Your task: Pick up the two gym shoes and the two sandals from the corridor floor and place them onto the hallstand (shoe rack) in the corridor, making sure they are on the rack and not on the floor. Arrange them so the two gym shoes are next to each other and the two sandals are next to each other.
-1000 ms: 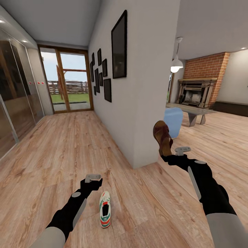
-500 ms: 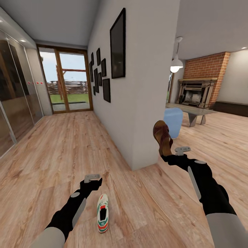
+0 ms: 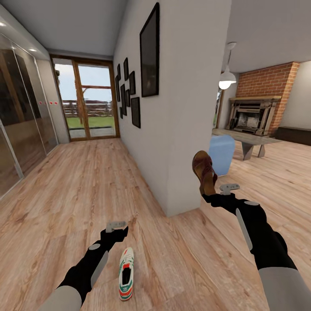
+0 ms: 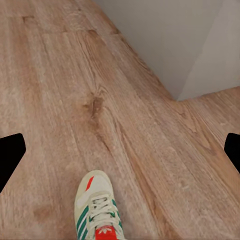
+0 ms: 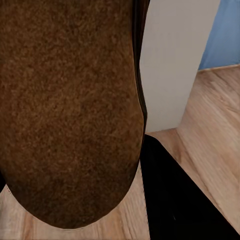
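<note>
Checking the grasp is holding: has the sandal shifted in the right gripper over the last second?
No. The sandal stands upright above the right gripper just as before, beside the wall corner; the background shift is camera motion.

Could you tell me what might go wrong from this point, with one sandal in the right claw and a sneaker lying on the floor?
The sandal stands up out of the right claw, close to the wall corner; turning could knock it against the wall and loosen it. The sneaker lies on the floor just beside the left claw, whose fingers are spread with nothing between them; driving on or lowering the arm could nudge the sneaker away.
</note>
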